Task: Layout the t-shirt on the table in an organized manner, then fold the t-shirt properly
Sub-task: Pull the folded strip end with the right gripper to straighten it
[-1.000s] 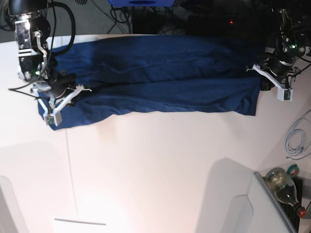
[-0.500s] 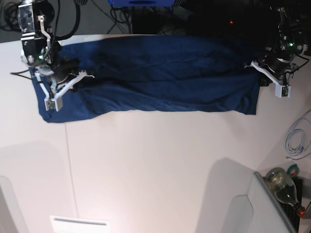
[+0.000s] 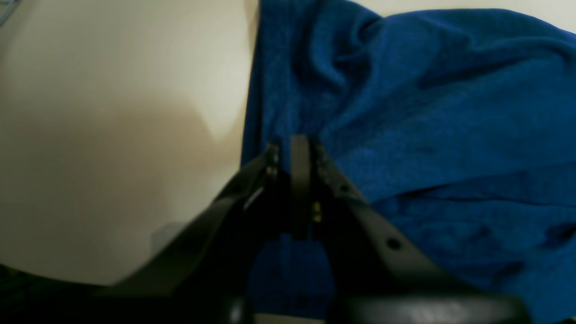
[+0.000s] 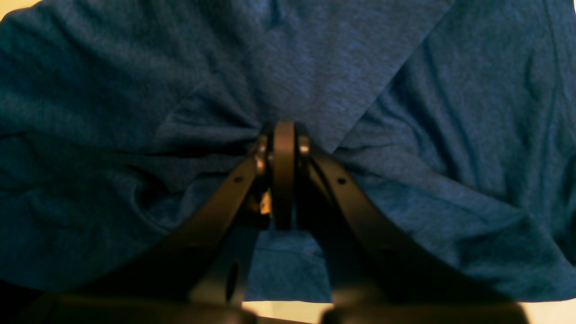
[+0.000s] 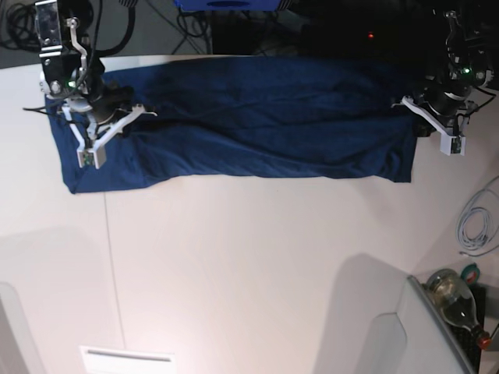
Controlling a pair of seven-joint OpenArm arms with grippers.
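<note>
The dark navy t-shirt (image 5: pixel 257 125) lies stretched in a long wrinkled band across the far part of the white table (image 5: pixel 257 265). On the base view's left, my right gripper (image 5: pixel 123 105) is shut on a bunched fold of the t-shirt (image 4: pixel 315 67); in the right wrist view its jaws (image 4: pixel 283 130) meet with cloth gathered between them. My left gripper (image 5: pixel 417 123) is on the base view's right, shut on the end of the t-shirt (image 3: pixel 427 112). Its closed jaws (image 3: pixel 297 148) pinch the cloth's edge, with bare table (image 3: pixel 112 112) beside it.
A coiled white cable (image 5: pixel 475 226) and a glass bottle (image 5: pixel 456 300) lie at the right edge. Grey panels (image 5: pixel 374 327) sit at the near corners. A thin dark seam (image 5: pixel 113 265) runs down the table, with a white strip (image 5: pixel 129 360) near the front. Black cables hang behind the far edge.
My right gripper has moved toward the far edge, carrying its end of the t-shirt with it and flattening that end. My left gripper has barely shifted.
</note>
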